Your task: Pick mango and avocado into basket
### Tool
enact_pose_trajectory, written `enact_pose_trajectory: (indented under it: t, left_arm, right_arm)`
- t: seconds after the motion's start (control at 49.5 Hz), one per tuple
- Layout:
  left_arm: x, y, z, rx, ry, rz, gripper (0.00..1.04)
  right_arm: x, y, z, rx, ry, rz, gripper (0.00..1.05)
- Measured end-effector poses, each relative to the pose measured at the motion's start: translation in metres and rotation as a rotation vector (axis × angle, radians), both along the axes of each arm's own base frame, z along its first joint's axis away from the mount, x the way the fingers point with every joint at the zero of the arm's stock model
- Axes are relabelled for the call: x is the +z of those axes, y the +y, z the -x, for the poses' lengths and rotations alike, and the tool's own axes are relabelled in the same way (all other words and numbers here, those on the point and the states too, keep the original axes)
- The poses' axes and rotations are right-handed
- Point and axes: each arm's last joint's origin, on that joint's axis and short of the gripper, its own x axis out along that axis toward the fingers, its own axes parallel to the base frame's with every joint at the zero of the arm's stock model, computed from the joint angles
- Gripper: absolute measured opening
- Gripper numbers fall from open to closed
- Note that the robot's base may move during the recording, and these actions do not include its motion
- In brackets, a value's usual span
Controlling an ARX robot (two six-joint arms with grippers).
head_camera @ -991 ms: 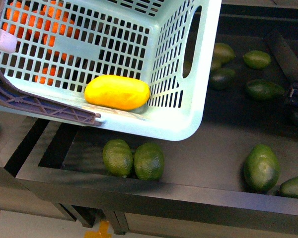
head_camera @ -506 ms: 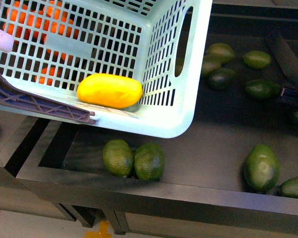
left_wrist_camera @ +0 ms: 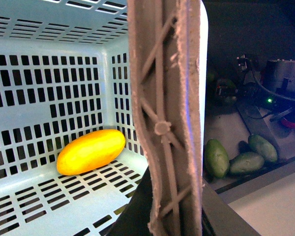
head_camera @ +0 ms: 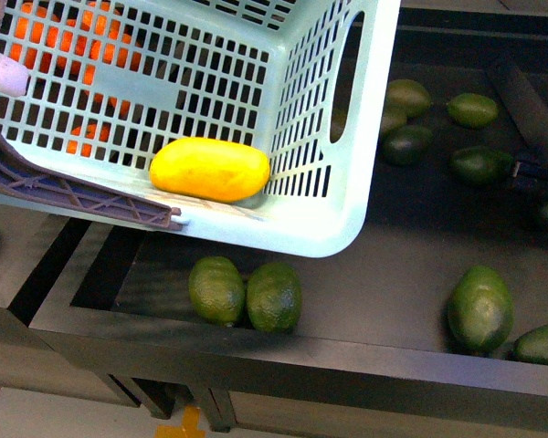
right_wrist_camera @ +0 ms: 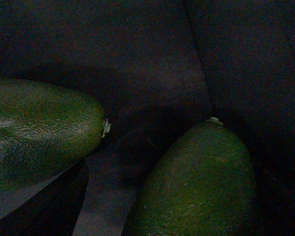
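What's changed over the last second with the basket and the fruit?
The basket swung a little left, then came partway back right, ending slightly left of where it started. The mango rode along inside it, lying on the floor by the same corner. Nothing was visibly taken hold of or let go. The avocados on the dark tray stayed where they were.

The mango (head_camera: 209, 170) lay in the basket (head_camera: 347, 228) by its front wall, with two avocados (head_camera: 274, 297) before the basket along the tray's (head_camera: 384, 283) front edge.
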Motion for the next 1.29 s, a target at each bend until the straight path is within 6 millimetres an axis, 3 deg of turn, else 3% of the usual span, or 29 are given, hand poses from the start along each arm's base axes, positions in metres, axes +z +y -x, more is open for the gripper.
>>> enact_pose_trajectory:
  t: [0.728, 0.809, 0.991, 1.294]
  left_arm:
    - [0.000, 0.000, 0.000, 0.000, 0.000, 0.000, 0.08]
    - [0.000, 0.000, 0.000, 0.000, 0.000, 0.000, 0.08]
    - [0.000, 0.000, 0.000, 0.001, 0.000, -0.001, 0.08]
    - [0.000, 0.000, 0.000, 0.000, 0.000, 0.000, 0.08]
  right_arm:
    - [-0.003, 0.002, -0.001, 0.023, 0.012, 0.035, 0.97]
    - [-0.003, 0.002, -0.001, 0.021, 0.011, 0.036, 0.89]
    - [-0.013, 0.003, 0.001, 0.014, 0.030, 0.014, 0.57]
    - [-0.013, 0.001, 0.001, 0.008, 0.030, 0.012, 0.54]
